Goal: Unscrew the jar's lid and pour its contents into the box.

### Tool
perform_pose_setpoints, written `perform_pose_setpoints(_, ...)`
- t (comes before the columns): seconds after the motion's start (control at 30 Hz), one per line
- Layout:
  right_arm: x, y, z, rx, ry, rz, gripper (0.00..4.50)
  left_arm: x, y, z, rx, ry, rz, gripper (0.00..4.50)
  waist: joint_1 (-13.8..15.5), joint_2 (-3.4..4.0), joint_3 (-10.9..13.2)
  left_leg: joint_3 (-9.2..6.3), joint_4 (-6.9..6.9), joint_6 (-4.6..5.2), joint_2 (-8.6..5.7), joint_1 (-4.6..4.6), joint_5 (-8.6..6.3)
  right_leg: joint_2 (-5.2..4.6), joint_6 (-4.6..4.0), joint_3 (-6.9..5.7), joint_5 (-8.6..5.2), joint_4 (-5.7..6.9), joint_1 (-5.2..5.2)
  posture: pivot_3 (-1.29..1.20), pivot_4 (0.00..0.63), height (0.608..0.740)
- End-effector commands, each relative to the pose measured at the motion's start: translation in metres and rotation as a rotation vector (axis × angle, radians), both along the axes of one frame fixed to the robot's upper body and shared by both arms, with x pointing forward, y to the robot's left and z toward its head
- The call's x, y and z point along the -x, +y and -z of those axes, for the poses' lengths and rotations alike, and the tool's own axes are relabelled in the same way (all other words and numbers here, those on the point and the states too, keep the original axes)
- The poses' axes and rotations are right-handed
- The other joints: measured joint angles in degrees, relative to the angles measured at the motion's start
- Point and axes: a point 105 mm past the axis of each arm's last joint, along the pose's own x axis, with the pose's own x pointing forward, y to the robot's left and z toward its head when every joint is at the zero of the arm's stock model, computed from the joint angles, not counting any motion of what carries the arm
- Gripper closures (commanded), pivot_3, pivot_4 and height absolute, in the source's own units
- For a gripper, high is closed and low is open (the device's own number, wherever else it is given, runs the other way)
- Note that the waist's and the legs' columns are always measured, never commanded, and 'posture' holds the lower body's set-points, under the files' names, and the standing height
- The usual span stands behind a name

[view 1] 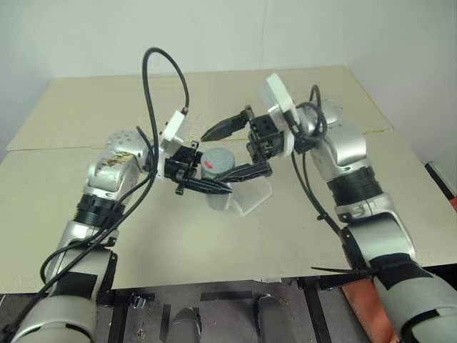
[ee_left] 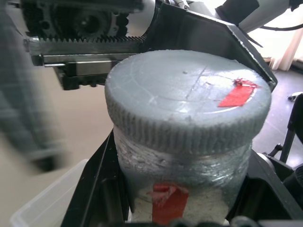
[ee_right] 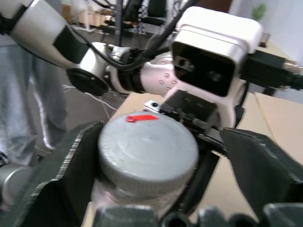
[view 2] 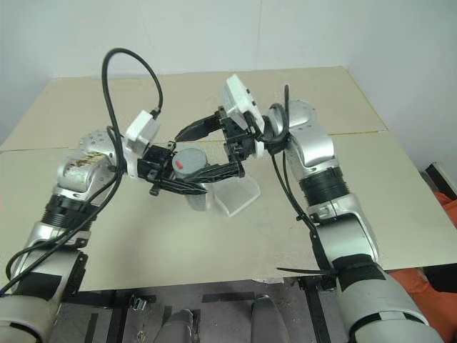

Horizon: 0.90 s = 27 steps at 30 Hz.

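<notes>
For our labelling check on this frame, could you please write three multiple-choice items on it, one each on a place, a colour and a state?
1. Where is the jar?
A. Held above the table, near the box
B. Lying inside the box
C. Standing at the table's far edge

2. What colour is the mark on the lid?
A. Blue
B. Red
C. Green

3. How do the right gripper's fingers stand at the lid?
A. Clamped on it
B. Spread on either side of it
C. Away from the jar

Answers:
1 A, the left gripper grips it above the tabletop.
2 B, a red patch on grey.
3 B, gaps show beside the lid.
</notes>
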Motion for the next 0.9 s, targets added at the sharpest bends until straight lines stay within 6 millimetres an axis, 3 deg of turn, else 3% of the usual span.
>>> perform_pose_setpoints(0.03,0.004,-0.024,-0.015,-0.067,-0.039,0.118,0.04,-0.005,0.005,-0.016,0.059,-0.033,-0.04,2.5,0.1,0.0,0.0,0.0,0.0,0.02,0.0,0.0,-0.01,0.0,0.0,0.0,0.0,0.02,0.01,0.0,0.15,0.74)
perform_pose_setpoints(0.17,0.012,-0.045,-0.017,-0.12,-0.014,0.3,0.04,-0.023,0.008,-0.008,0.053,-0.063,-0.162,2.5,0.5,0.0,0.0,-0.01,0.0,0.13,-0.01,0.01,-0.07,0.0,0.0,0.0,0.0,0.02,0.02,0.0,0.15,0.74)
perform_pose_setpoints(0.33,0.027,-0.044,-0.017,-0.109,0.0,0.452,0.04,-0.035,0.009,-0.011,0.08,-0.088,-0.241,2.5,0.5,0.03,0.0,0.0,0.0,0.27,-0.01,0.04,-0.15,0.0,-0.02,0.03,-0.01,0.1,-0.03,0.0,0.15,0.74)
perform_pose_setpoints(0.5,0.028,-0.021,-0.015,-0.106,0.013,0.532,0.04,-0.034,0.007,-0.013,0.089,-0.088,-0.221,2.5,0.8,0.03,0.0,0.0,0.01,0.31,-0.01,0.03,-0.18,0.0,-0.02,0.03,-0.01,0.08,0.0,0.0,0.15,0.74)
perform_pose_setpoints(0.63,0.009,-0.001,-0.018,-0.154,0.032,0.608,0.04,-0.031,0.003,-0.014,0.092,-0.095,-0.201,2.5,0.8,0.03,0.0,0.0,0.01,0.31,-0.01,0.04,-0.17,0.0,-0.02,0.03,-0.01,0.09,-0.02,0.0,0.15,0.74)
perform_pose_setpoints(0.9,-0.003,0.019,-0.012,-0.14,0.063,0.594,0.04,-0.026,0.005,-0.016,0.09,-0.101,-0.183,2.5,0.9,0.03,0.0,-0.01,0.0,0.3,-0.02,0.0,-0.17,-0.01,-0.02,0.02,-0.01,0.05,-0.02,0.0,0.15,0.74)
